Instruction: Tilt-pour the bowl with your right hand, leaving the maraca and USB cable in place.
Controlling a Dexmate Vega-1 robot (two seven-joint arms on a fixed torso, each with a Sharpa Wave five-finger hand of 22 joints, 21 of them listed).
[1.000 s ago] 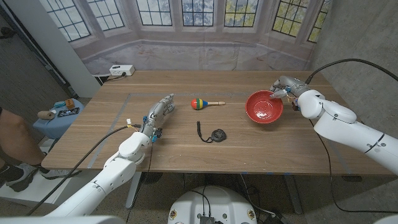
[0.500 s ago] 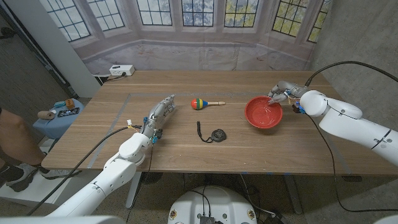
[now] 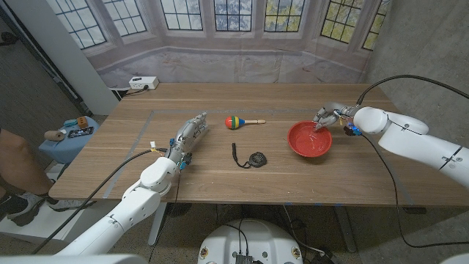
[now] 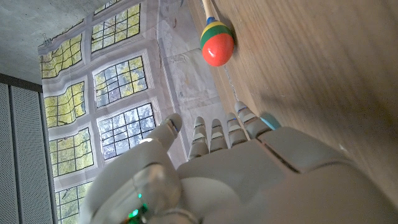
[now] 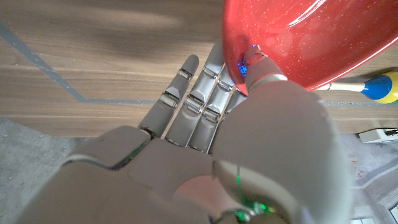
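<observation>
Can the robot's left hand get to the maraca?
Probably yes. The left hand sits near the maraca, with only bare table between them, and it holds nothing.

The left hand (image 4: 249, 174), fingers together and straight, points toward the maraca (image 4: 216, 45) on the wooden table (image 4: 323, 74).

Red bowl (image 3: 310, 138), striped red-yellow-green-blue maraca (image 3: 234, 122), seemingly black cable (image 3: 250, 158), brown table (image 3: 220, 176).
</observation>
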